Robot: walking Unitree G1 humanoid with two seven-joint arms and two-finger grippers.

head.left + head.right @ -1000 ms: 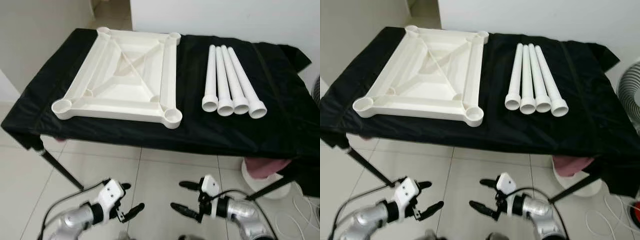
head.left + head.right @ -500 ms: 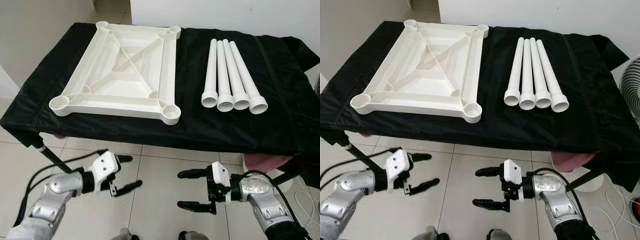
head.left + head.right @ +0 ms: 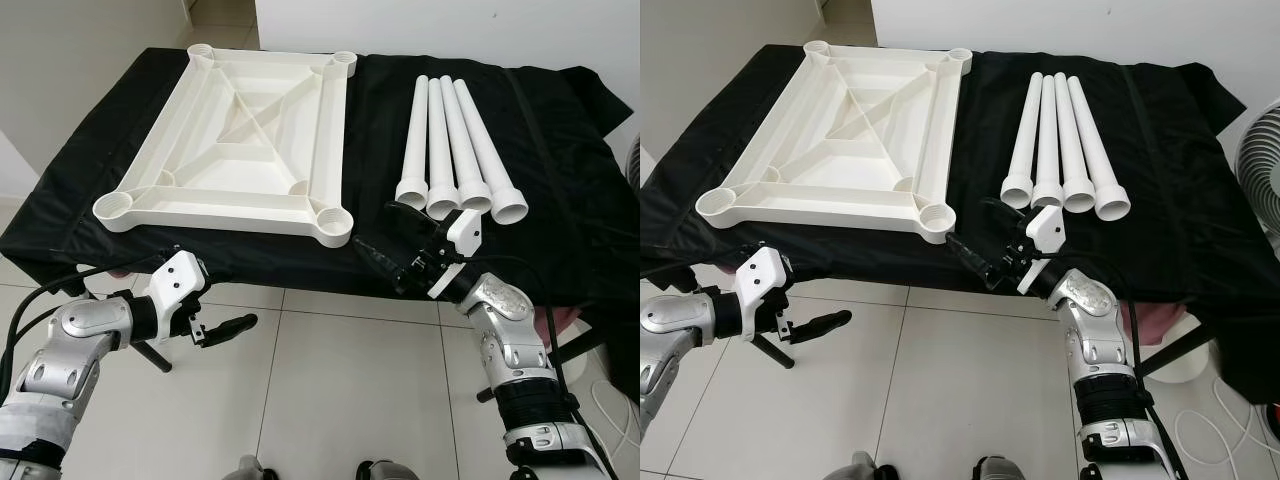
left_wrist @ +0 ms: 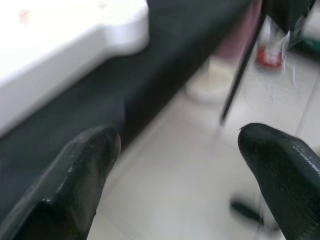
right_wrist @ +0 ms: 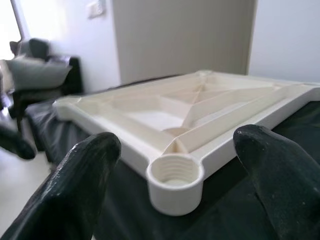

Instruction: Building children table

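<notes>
Table top panel: white plastic, lying underside up on the left half of the black-covered tabletop, cross ribs facing up, a round threaded socket at each corner
Near-right socket: close to the near edge of the tabletop, threads visible in the right wrist view
Legs: four white tubes side by side on the right half of the tabletop, touching each other, flared ends toward the near edge, well apart from the panel
Right tool: raised to the near edge of the tabletop, between the near-right socket and the flared leg ends, fingers spread wide, holding nothing; one finger points left toward the socket
Left tool: below the near edge of the tabletop, left of centre, over the tiled floor, fingers wide apart per left wrist view, empty
Fan: white, standing at far right beside the tabletop
</notes>
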